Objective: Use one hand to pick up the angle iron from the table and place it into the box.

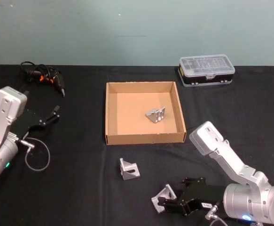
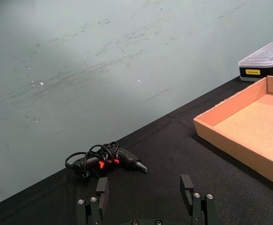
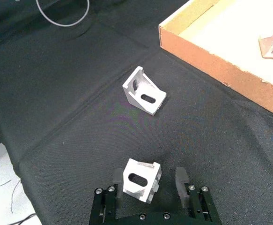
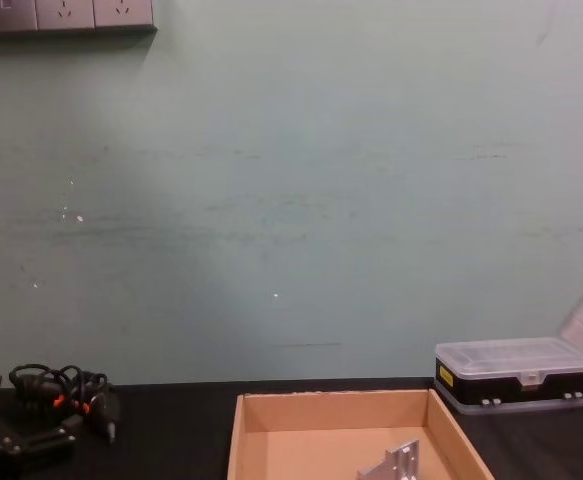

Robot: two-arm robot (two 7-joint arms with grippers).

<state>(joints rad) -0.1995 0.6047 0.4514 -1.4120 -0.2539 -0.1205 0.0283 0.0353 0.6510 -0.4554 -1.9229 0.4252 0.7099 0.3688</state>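
Our right gripper (image 3: 149, 176) sits low over the near right part of the table (image 1: 80, 197), jaws spread on either side of an angle iron (image 3: 141, 183) that lies on the black surface. One finger is close against the metal and the other stands clear of it, so we see nothing clamped. A second angle iron (image 3: 144, 91) lies on the table near it, between it and the box (image 1: 144, 138). The box sits at the middle of the table with a third angle iron (image 1: 156, 114) on its floor, right of centre. Beyond the box's far right corner we see a plastic case (image 1: 206, 69) with a clear lid. At the table's left side our left gripper (image 2: 144, 187) hangs above the surface with its jaws apart and empty, a loop of cable (image 1: 37, 160) beneath the arm. A black tool with a coiled cord (image 1: 45, 75) lies at the far left. A plain green wall (image 4: 291, 200) rises behind the table, with power sockets (image 4: 66, 14) set high on its left.
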